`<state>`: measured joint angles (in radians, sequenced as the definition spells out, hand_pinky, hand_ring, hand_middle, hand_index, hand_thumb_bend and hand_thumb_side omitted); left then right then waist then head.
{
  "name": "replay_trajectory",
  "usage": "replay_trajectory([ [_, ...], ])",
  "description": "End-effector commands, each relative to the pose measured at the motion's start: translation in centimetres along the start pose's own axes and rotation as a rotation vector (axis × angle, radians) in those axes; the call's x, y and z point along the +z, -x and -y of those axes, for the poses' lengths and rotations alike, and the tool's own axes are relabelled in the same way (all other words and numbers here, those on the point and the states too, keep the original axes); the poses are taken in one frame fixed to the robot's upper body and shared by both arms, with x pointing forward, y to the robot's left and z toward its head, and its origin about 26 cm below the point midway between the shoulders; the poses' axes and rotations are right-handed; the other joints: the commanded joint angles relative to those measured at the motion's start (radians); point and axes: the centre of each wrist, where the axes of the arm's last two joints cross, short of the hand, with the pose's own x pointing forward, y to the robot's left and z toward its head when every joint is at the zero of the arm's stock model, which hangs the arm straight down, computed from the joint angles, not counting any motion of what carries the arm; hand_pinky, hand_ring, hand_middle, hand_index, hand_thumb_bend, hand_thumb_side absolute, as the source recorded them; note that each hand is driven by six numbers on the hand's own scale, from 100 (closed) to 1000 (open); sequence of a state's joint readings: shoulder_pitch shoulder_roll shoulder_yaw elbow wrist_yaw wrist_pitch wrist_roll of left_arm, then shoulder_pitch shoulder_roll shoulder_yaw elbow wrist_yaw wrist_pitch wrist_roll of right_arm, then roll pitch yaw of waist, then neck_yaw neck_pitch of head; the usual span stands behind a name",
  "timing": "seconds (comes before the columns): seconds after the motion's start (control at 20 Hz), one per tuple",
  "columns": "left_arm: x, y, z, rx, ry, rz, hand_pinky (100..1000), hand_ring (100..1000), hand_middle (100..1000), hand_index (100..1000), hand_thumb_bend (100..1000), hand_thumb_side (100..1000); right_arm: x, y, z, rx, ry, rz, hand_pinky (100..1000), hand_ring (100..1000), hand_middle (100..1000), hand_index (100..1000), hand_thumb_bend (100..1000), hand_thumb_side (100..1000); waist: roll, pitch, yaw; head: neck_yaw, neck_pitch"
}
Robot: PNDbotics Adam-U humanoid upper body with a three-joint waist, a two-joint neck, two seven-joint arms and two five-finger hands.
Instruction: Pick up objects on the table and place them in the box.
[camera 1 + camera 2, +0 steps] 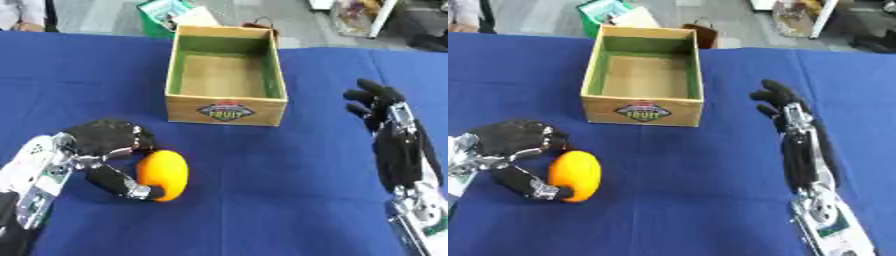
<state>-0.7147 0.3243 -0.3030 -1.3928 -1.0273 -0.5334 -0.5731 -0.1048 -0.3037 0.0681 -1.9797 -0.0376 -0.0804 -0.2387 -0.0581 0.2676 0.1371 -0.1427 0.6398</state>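
Observation:
An orange fruit (166, 174) lies on the blue table at the lower left. My left hand (105, 142) is curled round it, with the thumb against its near left side and the fingers over its far side. An open wooden box (226, 105) with a green lining and a "FRUIT" label on its front stands at the middle of the far table, and nothing shows inside it. My right hand (779, 102) hovers at the right, level with the box front, holding nothing, with its fingers relaxed and slightly bent.
The blue cloth (262, 200) covers the whole table. Beyond its far edge are a green box of items (162, 15), a brown bag (702, 30) and part of a person at the upper left corner.

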Motion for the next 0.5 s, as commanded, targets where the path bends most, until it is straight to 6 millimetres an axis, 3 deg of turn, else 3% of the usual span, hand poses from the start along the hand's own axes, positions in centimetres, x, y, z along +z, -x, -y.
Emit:
replay_trajectory([
  [0.05,0.2,0.2,-0.8,-0.043,0.044,0.081,467,541,508,656,306,798,-0.2,-0.6,0.1,-0.003,-0.002,0.022,873,895,687,863,100,1000,0.001,-0.014,0.001,0.001,-0.012],
  [0.25,0.3,-0.2,-1.6,0.000,-0.051,0.092,429,506,484,616,106,628,-0.2,-0.6,0.1,-0.002,-0.001,0.019,873,896,687,863,100,1000,0.000,-0.014,0.001,0.000,-0.013],
  [0.5,1.0,-0.5,-3.4,0.041,-0.139,0.103,402,486,468,599,100,253,-0.2,-0.6,0.2,-0.002,0.000,0.018,873,897,686,864,100,1000,0.000,-0.014,0.003,-0.002,-0.014],
])
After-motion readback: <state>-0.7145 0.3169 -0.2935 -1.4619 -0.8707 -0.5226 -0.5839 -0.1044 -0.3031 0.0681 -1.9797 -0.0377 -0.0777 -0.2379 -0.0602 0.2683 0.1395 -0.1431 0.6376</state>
